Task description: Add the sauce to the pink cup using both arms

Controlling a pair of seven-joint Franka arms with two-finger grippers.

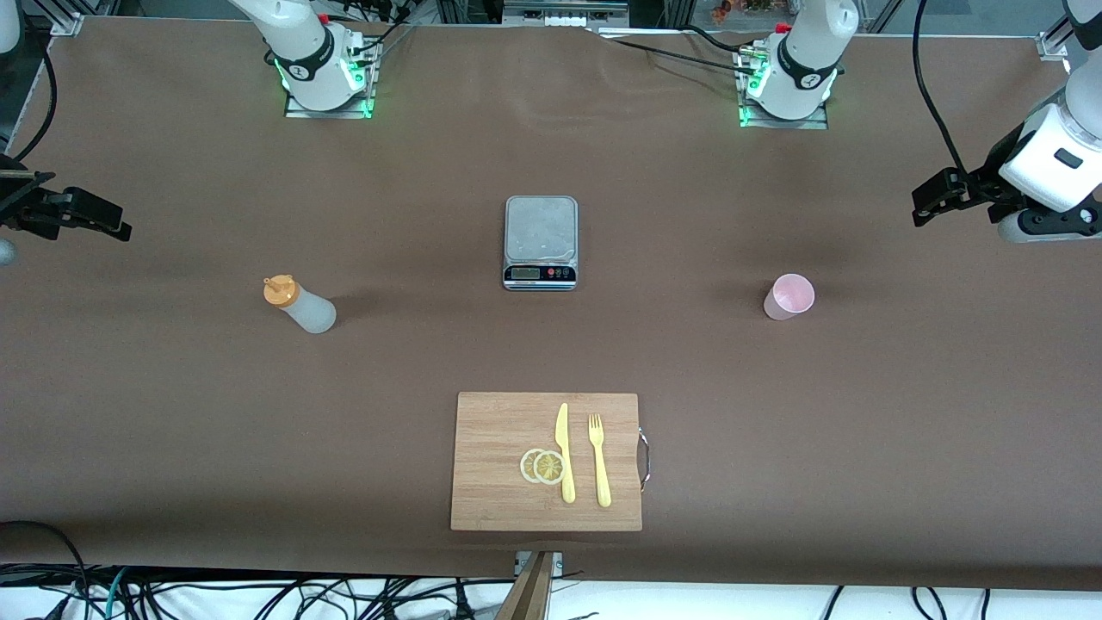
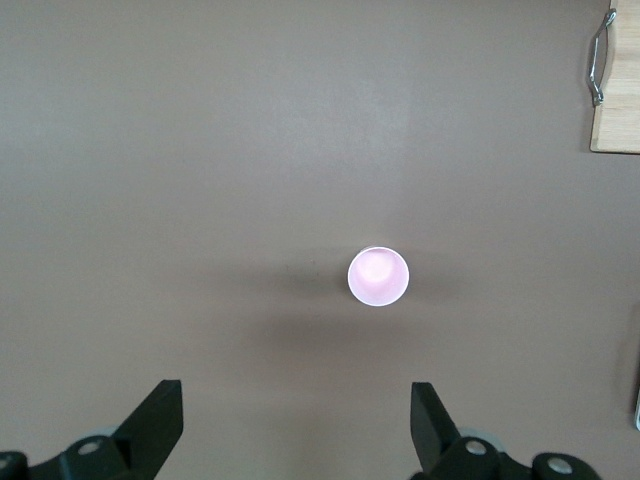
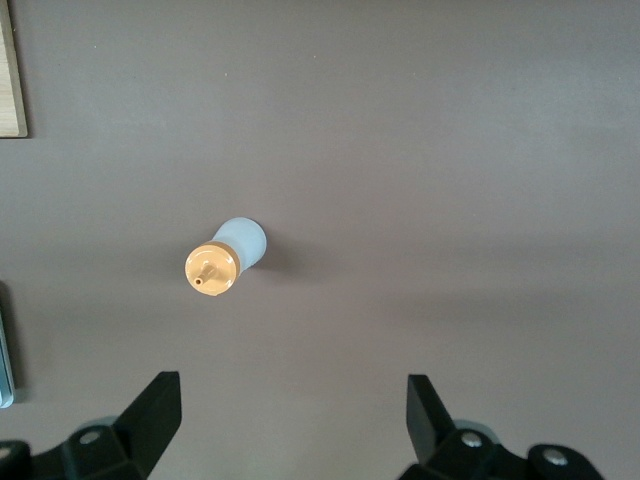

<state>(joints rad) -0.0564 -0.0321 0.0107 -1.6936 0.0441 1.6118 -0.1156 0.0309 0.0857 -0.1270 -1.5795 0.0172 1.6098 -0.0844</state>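
The sauce stands upright at the right arm's end, under the wide-open right tool; the left tool, open too, hangs over the pink cup.

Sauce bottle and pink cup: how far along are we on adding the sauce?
Nothing looks done. The sauce bottle stands capped and untouched toward the right arm's end; the pink cup stands toward the left arm's end, no sauce visible inside. Nothing is in hand: the right gripper hangs open above the bottle, the left gripper open above the cup. Left: grasp both, bring them together, squeeze.
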